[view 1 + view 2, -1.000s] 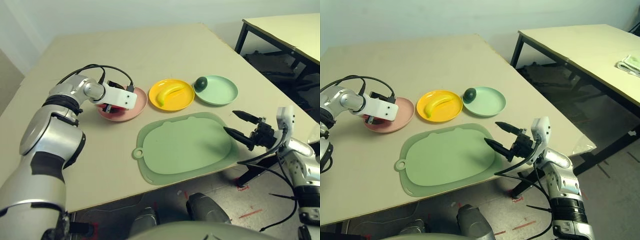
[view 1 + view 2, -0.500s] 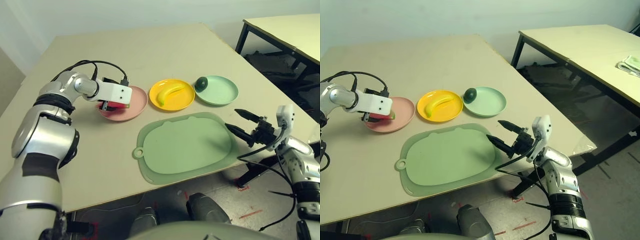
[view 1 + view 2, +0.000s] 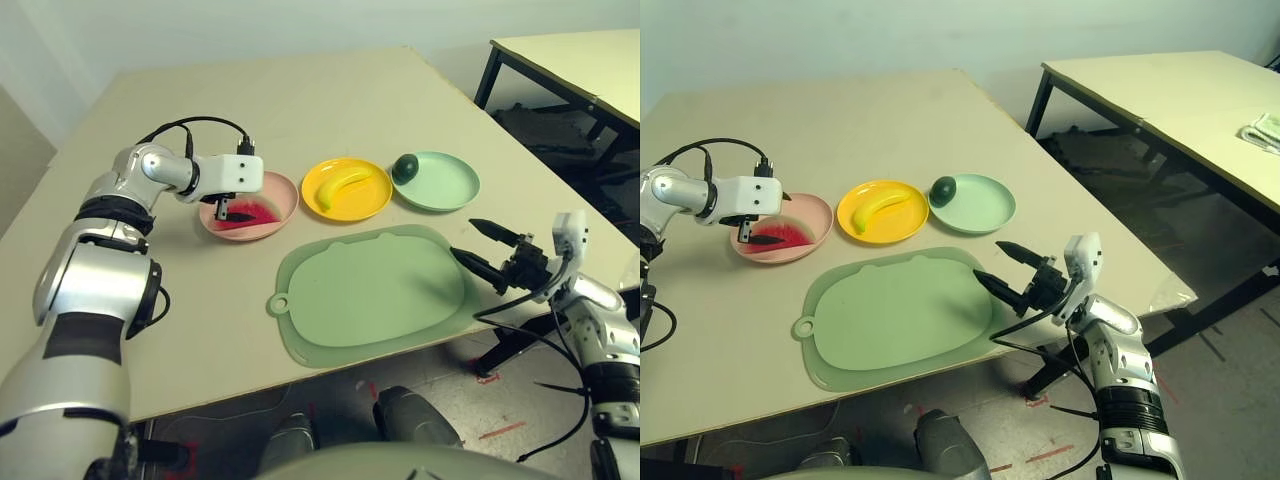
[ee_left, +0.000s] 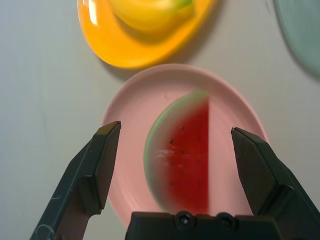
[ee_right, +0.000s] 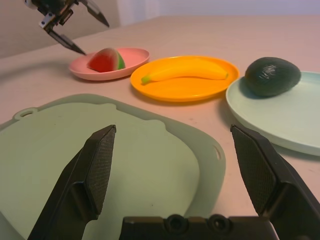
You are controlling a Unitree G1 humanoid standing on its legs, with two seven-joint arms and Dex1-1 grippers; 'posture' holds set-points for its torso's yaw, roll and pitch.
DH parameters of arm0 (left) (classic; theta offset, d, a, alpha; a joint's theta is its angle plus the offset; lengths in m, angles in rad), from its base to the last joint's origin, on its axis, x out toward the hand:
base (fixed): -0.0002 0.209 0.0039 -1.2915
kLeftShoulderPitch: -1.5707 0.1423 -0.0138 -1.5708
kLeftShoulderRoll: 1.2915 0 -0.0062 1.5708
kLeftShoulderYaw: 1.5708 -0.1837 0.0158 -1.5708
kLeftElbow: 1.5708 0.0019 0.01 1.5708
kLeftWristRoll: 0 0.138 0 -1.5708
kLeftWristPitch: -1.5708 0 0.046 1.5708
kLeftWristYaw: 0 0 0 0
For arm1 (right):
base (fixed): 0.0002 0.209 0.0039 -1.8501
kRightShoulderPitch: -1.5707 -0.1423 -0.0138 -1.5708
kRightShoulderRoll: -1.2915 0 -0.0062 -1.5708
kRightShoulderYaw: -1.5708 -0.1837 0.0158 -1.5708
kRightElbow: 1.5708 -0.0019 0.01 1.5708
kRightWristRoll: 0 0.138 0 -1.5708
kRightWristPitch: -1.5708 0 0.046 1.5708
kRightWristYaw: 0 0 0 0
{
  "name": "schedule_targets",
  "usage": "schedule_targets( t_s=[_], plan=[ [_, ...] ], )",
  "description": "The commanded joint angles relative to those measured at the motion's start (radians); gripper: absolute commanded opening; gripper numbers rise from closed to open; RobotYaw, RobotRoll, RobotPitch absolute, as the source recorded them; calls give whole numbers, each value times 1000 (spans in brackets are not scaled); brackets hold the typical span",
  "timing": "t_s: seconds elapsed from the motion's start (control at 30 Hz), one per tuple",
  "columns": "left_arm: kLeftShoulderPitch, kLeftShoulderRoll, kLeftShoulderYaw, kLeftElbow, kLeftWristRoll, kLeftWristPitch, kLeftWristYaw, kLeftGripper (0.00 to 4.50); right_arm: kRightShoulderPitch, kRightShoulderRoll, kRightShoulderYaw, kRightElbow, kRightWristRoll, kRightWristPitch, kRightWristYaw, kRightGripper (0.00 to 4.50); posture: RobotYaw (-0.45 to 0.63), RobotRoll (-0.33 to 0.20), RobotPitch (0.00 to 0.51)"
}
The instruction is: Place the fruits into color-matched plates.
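Left wrist view — red watermelon wedge (image 4: 184, 157) between the open tool's fingers (image 4: 102, 167) — untouched.

- Along the worktop's (image 3: 260, 105) far edge I have free room.
- Low down, the pink plate (image 3: 281, 190), yellow plate (image 3: 372, 203) and mint green plate (image 3: 447, 181) block my way there.

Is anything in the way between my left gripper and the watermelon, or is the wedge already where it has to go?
Nothing visible stands between the left gripper and the watermelon: its open fingers hang above, clear of the wedge. The wedge already lies on the pink plate, its color match.
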Motion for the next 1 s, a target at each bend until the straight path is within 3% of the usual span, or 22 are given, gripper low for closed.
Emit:
schedule_targets(
  t_s=[0.03, 0.2, 0.3, 0.53, 0.77, 1.0],
  plan=[
    [14, -6, 110, -25, -114, 96, 20, 4490, -9, -21, -75, 37, 7, -28, -60, 4500, -271, 0, 0],
    [75, 2, 304, -80, -298, 257, 106, 4490, -32, -17, -158, 101, -24, -141, -185, 4500, -264, 0, 0],
    [182, 7, 422, -175, -411, 347, 176, 4490, -47, -27, -182, 185, -65, -226, -246, 4500, -246, 0, 6],
    [636, -77, 660, -752, -621, 599, 458, 4490, -146, -51, -171, 424, -124, -326, -275, 4500, -174, 0, 40],
    [1006, -195, 772, -1197, -713, 771, 655, 4490, -212, -58, -131, 543, -182, -330, -279, 4500, -109, 0, 62],
    [1139, -257, 769, -1330, -722, 808, 736, 4490, -212, -58, -142, 596, -192, -360, -317, 4500, -64, 0, 77]
  ],
)
